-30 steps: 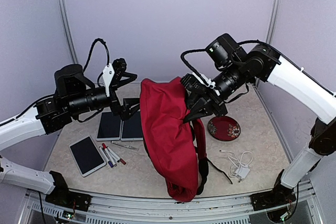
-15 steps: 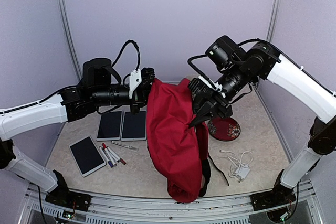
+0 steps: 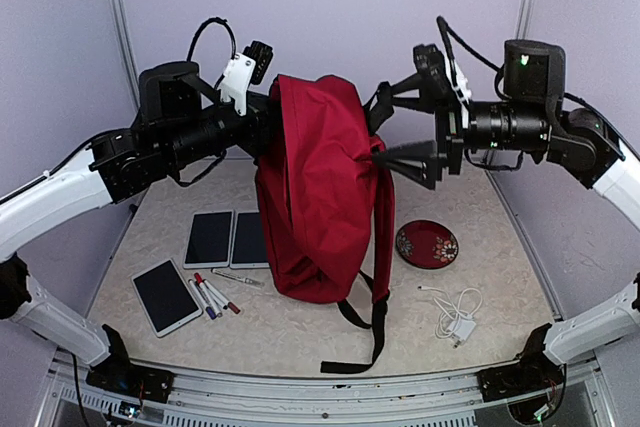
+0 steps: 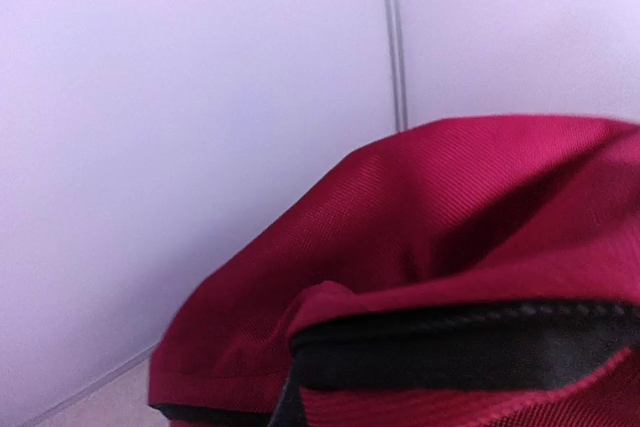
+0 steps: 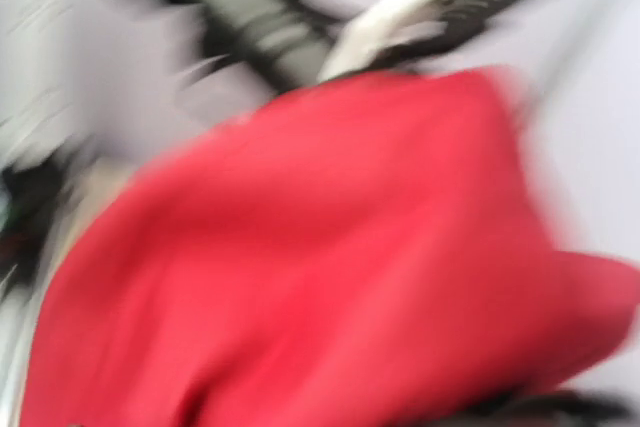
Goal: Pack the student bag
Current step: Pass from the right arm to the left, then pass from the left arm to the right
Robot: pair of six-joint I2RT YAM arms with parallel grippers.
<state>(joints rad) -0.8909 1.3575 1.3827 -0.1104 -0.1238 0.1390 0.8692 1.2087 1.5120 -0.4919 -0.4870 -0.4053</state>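
Left pincer is being clenched on the top of the student bag, which is being hung upright over the table, contents hidden. Right pincer is being held released beside it.

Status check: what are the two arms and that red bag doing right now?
Left gripper shut on top of student bag, bag upright. Right gripper open, jaws wide beside it. Tablets, markers on table alongside.

Left arm: raised, reaching toward the right arm
Left hand: held high, clamped tight
Right arm: raised, wrist level
Right hand: spread wide, facing the left hand
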